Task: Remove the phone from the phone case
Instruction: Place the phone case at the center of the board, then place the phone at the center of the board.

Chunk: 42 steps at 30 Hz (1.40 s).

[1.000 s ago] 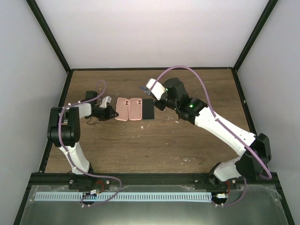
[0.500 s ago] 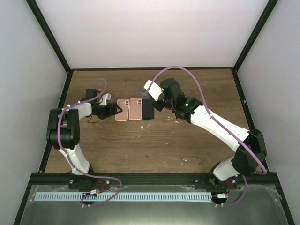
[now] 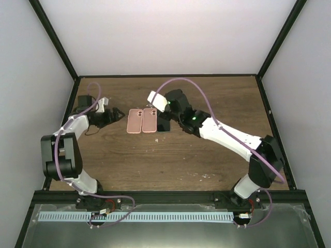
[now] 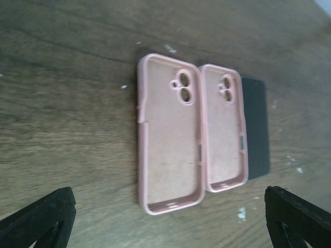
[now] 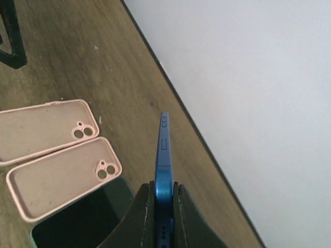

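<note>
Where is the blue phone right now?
Right wrist view: the blue phone stands edge-on, clamped in the right pincer, above the table beside the two pink cases.

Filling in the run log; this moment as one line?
left gripper open | right gripper shut on blue phone, lifted | pink cases empty on table

table (image 3: 155, 160): brown wood grain is shown, scattered with pale specks (image 3: 206, 175) | walls (image 3: 165, 36): plain white, bounded by black corner posts (image 3: 54, 39) | slotted white strip (image 3: 170, 217): mounted along the near edge
</note>
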Tool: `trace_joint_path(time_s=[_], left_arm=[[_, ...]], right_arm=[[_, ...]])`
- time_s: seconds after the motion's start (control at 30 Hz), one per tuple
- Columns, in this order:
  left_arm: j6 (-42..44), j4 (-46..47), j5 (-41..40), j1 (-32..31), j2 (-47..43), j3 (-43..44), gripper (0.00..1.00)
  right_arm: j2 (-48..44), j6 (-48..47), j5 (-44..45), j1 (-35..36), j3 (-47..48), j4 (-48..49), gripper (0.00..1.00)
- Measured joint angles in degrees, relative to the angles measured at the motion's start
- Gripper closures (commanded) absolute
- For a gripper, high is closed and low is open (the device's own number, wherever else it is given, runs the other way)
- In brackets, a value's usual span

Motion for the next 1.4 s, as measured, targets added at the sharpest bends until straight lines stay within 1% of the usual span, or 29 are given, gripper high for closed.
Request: trace_joint_path(time_s=[0.17, 0.33, 0.47, 0.5, 0.53, 0.7, 0.83, 0.9, 1.0, 1.13, 1.27, 1.33, 1.4], left_arm=[[-1.7, -1.5, 4.2, 0.7, -5.3, 0.7, 0.0], [-9.1, 0.8, 11.8, 3.1, -11.4, 0.8, 0.0], [-17.2, 7.3, 18.6, 3.4, -14.2, -0.4, 0.01], [-19.8, 9.9, 20.3, 3.4, -14.8, -1.6, 0.02], [-21.7, 11.9, 21.5, 3.4, -15.2, -2.6, 0.03], [-31.2, 20.2, 26.1, 2.9, -16.0, -7.1, 0.06], [-35.1, 23.7, 27.6, 1.2, -16.1, -7.8, 0.12], [-36.0, 24.7, 28.0, 0.2, -16.1, -8.0, 0.19], [-36.9, 25.4, 28.3, -1.3, -16.1, -8.2, 0.35], [-37.9, 26.3, 28.7, -2.5, -16.0, -8.3, 0.54], [-38.6, 26.8, 28.8, -2.5, -15.8, -8.5, 0.7], [-38.8, 27.1, 28.8, -2.5, -15.7, -8.6, 0.79], [-39.1, 27.5, 28.9, -2.5, -15.4, -8.7, 0.84]], right_arm=[[3.3, -7.9, 5.9, 4.5, -0.3, 8.7, 0.99], [5.8, -17.6, 11.0, 8.1, -3.6, 20.0, 0.99], [6.9, -27.4, 13.8, 10.3, -9.7, 32.1, 0.99], [7.8, -31.9, 15.1, 11.3, -12.4, 37.6, 0.99], [8.1, -32.6, 15.3, 11.5, -12.7, 38.3, 0.99], [12.3, -42.8, 17.4, 14.7, -16.6, 50.5, 0.99], [15.9, -49.1, 18.1, 17.6, -16.8, 58.8, 0.99], [17.3, -51.6, 18.2, 18.6, -16.7, 62.4, 0.99], [19.5, -54.8, 18.3, 19.8, -16.7, 67.1, 0.99], [21.1, -57.5, 18.4, 20.6, -16.6, 70.3, 0.99], [22.1, -59.8, 18.7, 20.9, -16.5, 73.5, 0.99], [22.4, -60.4, 18.8, 20.9, -16.5, 74.7, 0.97], [22.5, -61.1, 19.0, 21.0, -16.5, 75.7, 0.95]])
